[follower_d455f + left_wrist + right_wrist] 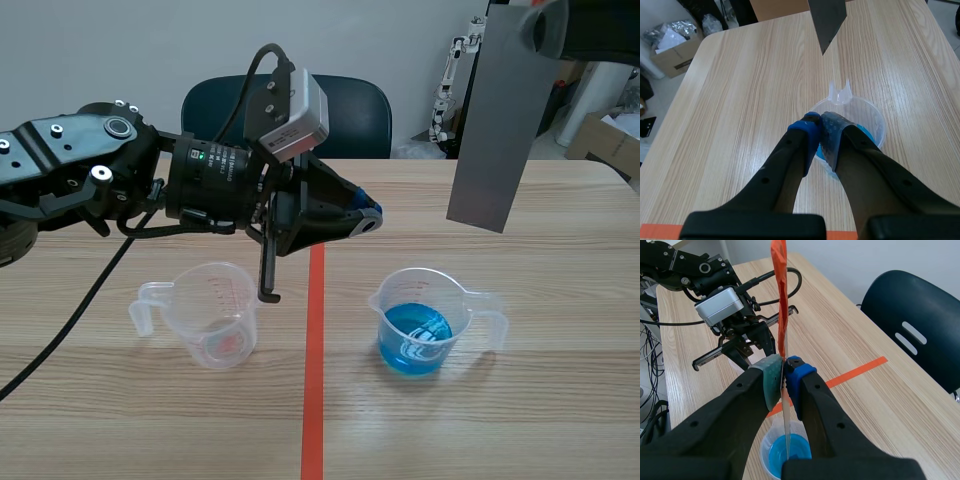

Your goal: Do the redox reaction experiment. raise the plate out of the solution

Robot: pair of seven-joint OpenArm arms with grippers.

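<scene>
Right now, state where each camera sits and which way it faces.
Scene view: between the arms, facing across the table; shows left arm, shut left pincer, raised metal plate, clear beaker, beaker of blue solution.
Left wrist view: on the left arm, looking down past its own pincer at that blue beaker.
Right wrist view: on the right arm, looking down past the right pincer, shut on the plate.
All three share the plate and blue solution.
</scene>
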